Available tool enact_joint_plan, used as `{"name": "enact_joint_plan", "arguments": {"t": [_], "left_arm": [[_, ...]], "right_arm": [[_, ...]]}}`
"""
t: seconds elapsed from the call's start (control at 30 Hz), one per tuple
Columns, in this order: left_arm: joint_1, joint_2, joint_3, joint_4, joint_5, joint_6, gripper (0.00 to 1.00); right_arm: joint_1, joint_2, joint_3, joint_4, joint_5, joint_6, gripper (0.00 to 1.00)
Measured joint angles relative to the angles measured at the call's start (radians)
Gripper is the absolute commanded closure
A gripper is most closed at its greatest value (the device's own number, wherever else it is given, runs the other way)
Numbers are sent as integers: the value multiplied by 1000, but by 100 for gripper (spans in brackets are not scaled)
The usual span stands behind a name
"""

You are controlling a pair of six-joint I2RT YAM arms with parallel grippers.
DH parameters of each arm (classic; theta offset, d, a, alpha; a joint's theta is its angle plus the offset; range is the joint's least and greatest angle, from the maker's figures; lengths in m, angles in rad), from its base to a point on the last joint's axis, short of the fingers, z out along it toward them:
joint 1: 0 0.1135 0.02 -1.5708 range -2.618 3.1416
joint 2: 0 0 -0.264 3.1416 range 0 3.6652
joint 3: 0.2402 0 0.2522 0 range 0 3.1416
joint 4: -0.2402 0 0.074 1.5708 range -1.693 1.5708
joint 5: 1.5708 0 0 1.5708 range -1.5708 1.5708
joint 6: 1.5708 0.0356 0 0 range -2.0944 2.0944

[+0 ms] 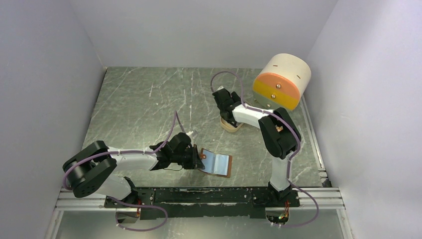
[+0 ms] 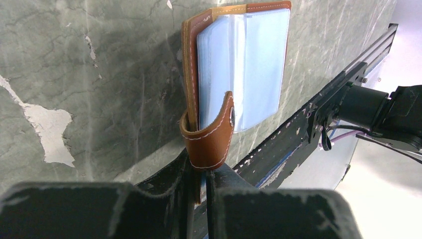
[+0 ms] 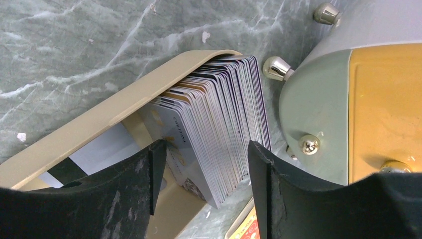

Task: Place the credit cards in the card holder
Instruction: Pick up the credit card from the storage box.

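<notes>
The brown leather card holder (image 1: 219, 163) lies open on the table near the front, its light blue sleeves (image 2: 249, 64) up. My left gripper (image 1: 195, 157) is shut on its left cover, just below the curled snap strap (image 2: 211, 142). A thick stack of pale credit cards (image 3: 226, 129) stands on edge, leaning against the rim of a tan dish (image 3: 114, 114). My right gripper (image 3: 204, 164) is open with one finger on each side of the stack; its fingers (image 3: 261, 169) do not press the cards. In the top view it hovers over the dish (image 1: 231, 127).
The cream-and-orange drum box (image 1: 281, 82) stands at the back right, close to the dish; its metal knobs (image 3: 275, 68) are right beside the cards. The front rail (image 1: 209, 196) runs just below the wallet. White walls close in three sides.
</notes>
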Motion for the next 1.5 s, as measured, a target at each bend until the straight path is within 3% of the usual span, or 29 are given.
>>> {"name": "enact_joint_plan", "arguments": {"t": [1.5], "left_arm": [[0, 0, 0, 0, 0, 0, 86]], "right_arm": [[-26, -46, 11, -36, -10, -2, 76]]}}
